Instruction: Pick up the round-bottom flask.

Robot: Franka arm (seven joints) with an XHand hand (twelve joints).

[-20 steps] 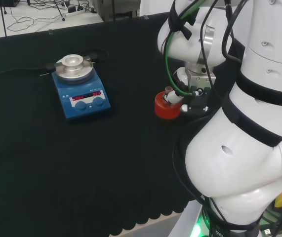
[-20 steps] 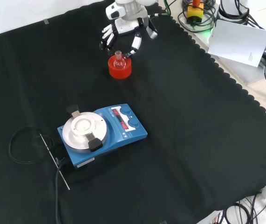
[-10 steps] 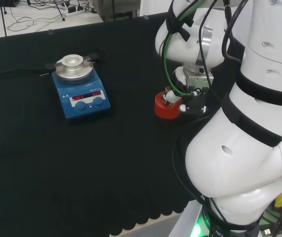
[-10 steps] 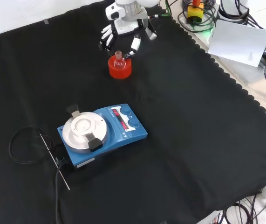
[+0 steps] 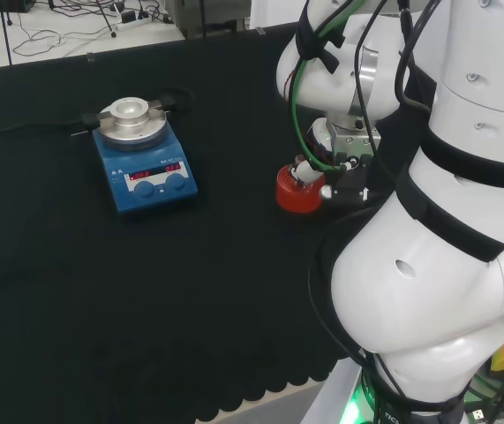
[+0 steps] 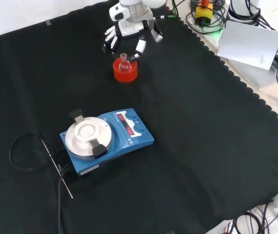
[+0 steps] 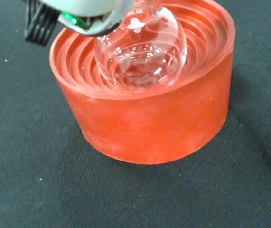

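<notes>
Head view: one round-bottom flask [image 5: 302,168] seated in one red ribbed stand [image 5: 297,191] on the black-clothed table [image 5: 146,291], right of centre, hard against the arm's white links. One blue magnetic stirrer [image 5: 143,166] with a round silver plate, well apart to the left. Robot hand [image 5: 344,168] just right of the stand, mostly masked by the links; finger posture not readable here.

Front view: one flask [image 6: 124,62], clear glass with a reddish neck, upright in the one red stand [image 6: 125,71] near the top of the cloth. Robot hand [image 6: 129,30] just above it, fingers [image 6: 110,41] spread and pointing down, one on the left and another on the right of the flask neck, close beside it. Contact with the glass not discernible; nothing clasped as far as can be seen. One stirrer [image 6: 107,139] lower down, well apart, with one black cable [image 6: 27,152] looped at its left.

Wrist view: one clear flask bulb [image 7: 140,52] nested in the concentric ribs of the red stand [image 7: 149,118], resting on black cloth. Blurred white part of the robot hand [image 7: 88,12] close over the flask's neck.
</notes>
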